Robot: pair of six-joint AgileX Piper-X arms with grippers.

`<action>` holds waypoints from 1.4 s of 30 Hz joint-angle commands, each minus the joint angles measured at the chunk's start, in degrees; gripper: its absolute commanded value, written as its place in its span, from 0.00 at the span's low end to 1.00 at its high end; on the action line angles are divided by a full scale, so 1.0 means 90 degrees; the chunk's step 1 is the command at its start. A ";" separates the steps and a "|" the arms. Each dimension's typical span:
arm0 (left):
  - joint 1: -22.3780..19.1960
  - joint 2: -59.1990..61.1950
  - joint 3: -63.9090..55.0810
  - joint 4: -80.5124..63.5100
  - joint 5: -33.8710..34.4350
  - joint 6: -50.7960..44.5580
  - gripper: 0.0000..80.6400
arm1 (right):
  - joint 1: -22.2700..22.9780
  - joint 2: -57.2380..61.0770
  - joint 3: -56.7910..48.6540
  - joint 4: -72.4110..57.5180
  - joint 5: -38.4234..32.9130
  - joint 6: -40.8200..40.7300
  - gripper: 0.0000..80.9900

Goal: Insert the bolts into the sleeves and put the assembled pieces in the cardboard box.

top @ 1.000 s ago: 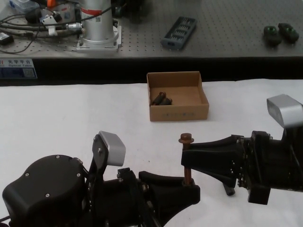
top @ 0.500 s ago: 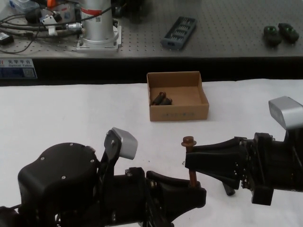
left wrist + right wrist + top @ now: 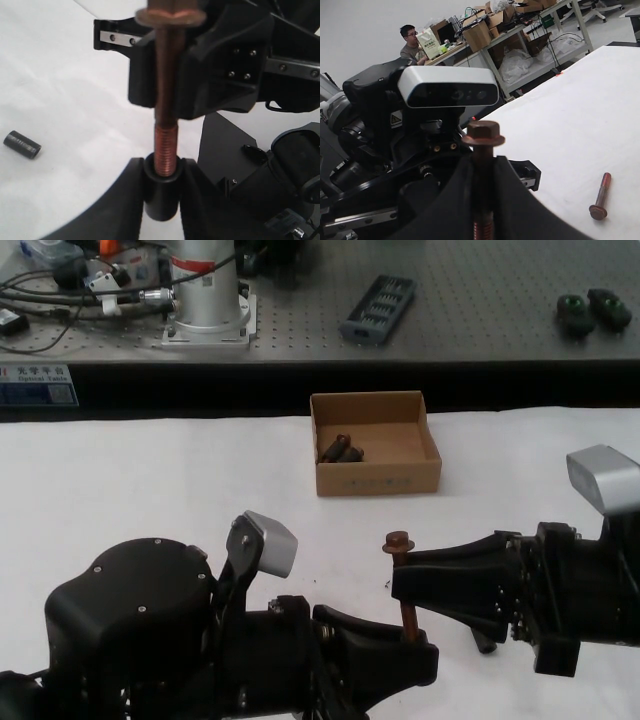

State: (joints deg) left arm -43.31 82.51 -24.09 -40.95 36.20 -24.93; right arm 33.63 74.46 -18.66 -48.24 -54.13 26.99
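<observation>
— Standing upright, is the bolt [image 3: 166,100] in the sleeve [image 3: 161,197] yet?

— Only its threaded tip. That end sits just inside the sleeve's mouth, and most of the shank shows above it.

— Who holds which part?

— The right fingers [image 3: 455,200] are clenched on the shank below the hexagonal head. The left fingers [image 3: 125,200] grasp the sleeve from both sides, with its opening facing up.

— Where is the pair?

— Above the near part of the white desk [image 3: 120,480], between the two arms and well apart from the cardboard box [image 3: 375,478], which stands farther back.

— And the box?

— It is open at the top. Two dark assembled pieces [image 3: 341,450] lie side by side on its floor, toward its left wall.

— Anything loose on the desk?

— A spare sleeve [image 3: 21,144] lies on its side, apart from the left fingers. The right wrist view shows a spare bolt [image 3: 599,197] lying flat on the white cover.

— What lies beyond the desk?

— A grey perforated surface [image 3: 480,330] carries a metal post [image 3: 205,290] and a black tray [image 3: 378,306].
</observation>
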 commanded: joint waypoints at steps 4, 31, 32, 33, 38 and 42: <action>0.0093 0.0018 -0.0134 0.0119 -0.0432 0.0101 0.14 | 0.0063 -0.0079 -0.0011 -0.0152 -0.0669 0.0145 0.03; 0.0093 0.0018 -0.0134 0.0119 -0.0432 0.0393 0.14 | 0.0063 -0.0079 0.0068 0.0209 -0.0933 -0.0051 0.03; 0.0093 0.0018 -0.0134 0.0119 -0.0432 0.0411 0.14 | 0.0063 -0.0079 0.0068 0.0208 -0.0933 -0.0051 0.03; 0.0093 0.0018 -0.0134 0.0119 -0.0432 0.0463 0.14 | 0.0063 -0.0079 0.0068 0.0198 -0.0933 -0.0051 0.03; 0.0093 0.0005 -0.0134 0.0119 -0.0410 0.0481 0.14 | 0.0063 -0.0079 0.0068 0.0237 -0.0933 -0.0100 0.03; 0.0093 -0.0080 -0.0134 0.0227 -0.0415 0.0481 0.14 | 0.0063 -0.0079 0.0068 0.0323 -0.0933 -0.0100 0.03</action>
State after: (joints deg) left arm -43.31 82.51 -24.26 -39.00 37.38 -21.01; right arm 33.59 74.46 -18.33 -45.87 -56.04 25.27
